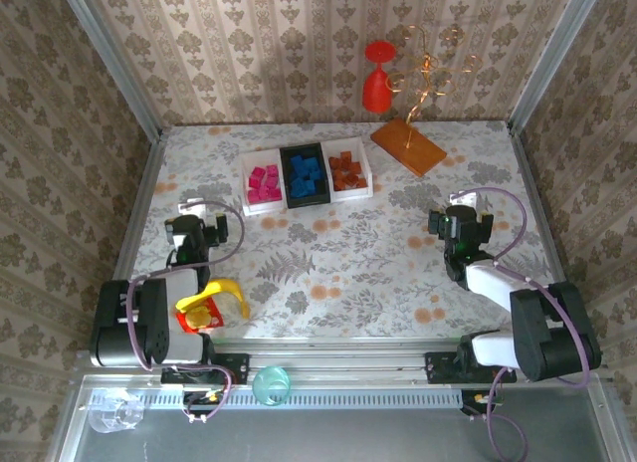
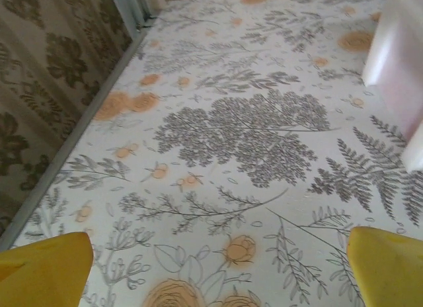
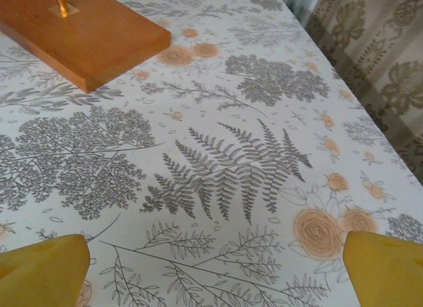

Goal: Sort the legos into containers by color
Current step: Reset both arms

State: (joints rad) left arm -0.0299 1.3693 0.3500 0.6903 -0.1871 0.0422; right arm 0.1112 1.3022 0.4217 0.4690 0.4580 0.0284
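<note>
Three containers stand side by side at the back middle of the table. The left white tray [image 1: 246, 185] holds pink legos [image 1: 264, 183], the black tray [image 1: 285, 173] holds blue legos [image 1: 306, 175], and the right white tray [image 1: 366, 165] holds brown-orange legos [image 1: 346, 170]. My left gripper [image 1: 192, 213] sits left of the trays, open, its yellow fingertips [image 2: 43, 270] wide apart over bare cloth; a white tray corner [image 2: 396, 69] shows at the right. My right gripper [image 1: 461, 211] is open too, right of the trays, with nothing between its fingertips [image 3: 386, 267].
A flat orange-brown board [image 1: 408, 146] [image 3: 86, 29] carrying a wire stand lies at the back right, with a red goblet-like object [image 1: 376, 84] behind it. A yellow-and-red toy [image 1: 207, 308] rests by the left arm's base. Patterned walls close in three sides.
</note>
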